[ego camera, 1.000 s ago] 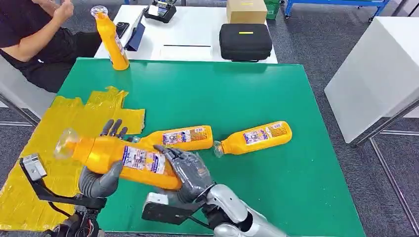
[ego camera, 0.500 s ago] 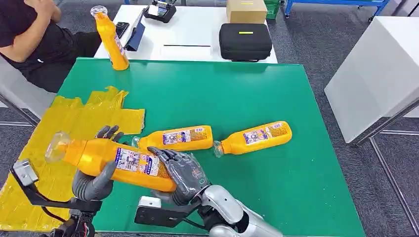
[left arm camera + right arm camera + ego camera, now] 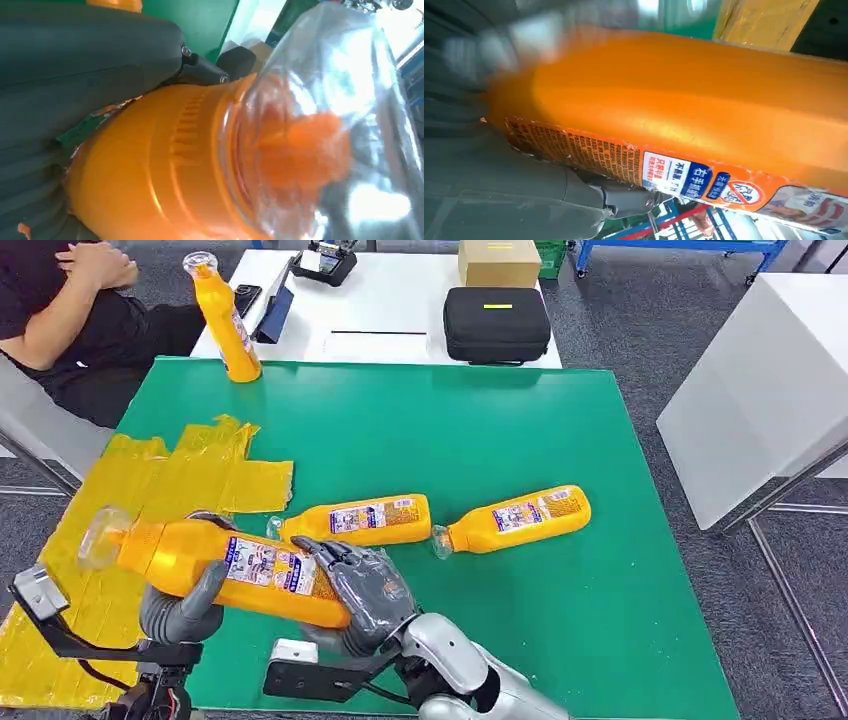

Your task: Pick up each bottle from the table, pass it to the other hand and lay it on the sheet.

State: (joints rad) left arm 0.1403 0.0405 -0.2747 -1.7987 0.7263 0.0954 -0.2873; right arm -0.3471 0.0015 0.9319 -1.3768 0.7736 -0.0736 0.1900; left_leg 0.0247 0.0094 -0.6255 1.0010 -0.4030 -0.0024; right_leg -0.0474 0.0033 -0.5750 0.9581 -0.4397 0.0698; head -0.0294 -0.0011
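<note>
Bottle (image 3: 225,568) held off table between both hands, long axis near level, cap end over sheet (image 3: 150,510). Left hand (image 3: 185,605) wraps neck end from beneath; right hand (image 3: 355,590) clasps base. Sheet nearer left hand.

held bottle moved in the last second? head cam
Yes. The held bottle, gripped by both the left hand and the right hand, has slid left and slightly down, its cap now further over the yellow sheet.

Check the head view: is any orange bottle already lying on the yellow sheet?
No: the yellow sheet is bare, two orange bottles lie on the green table.
</note>
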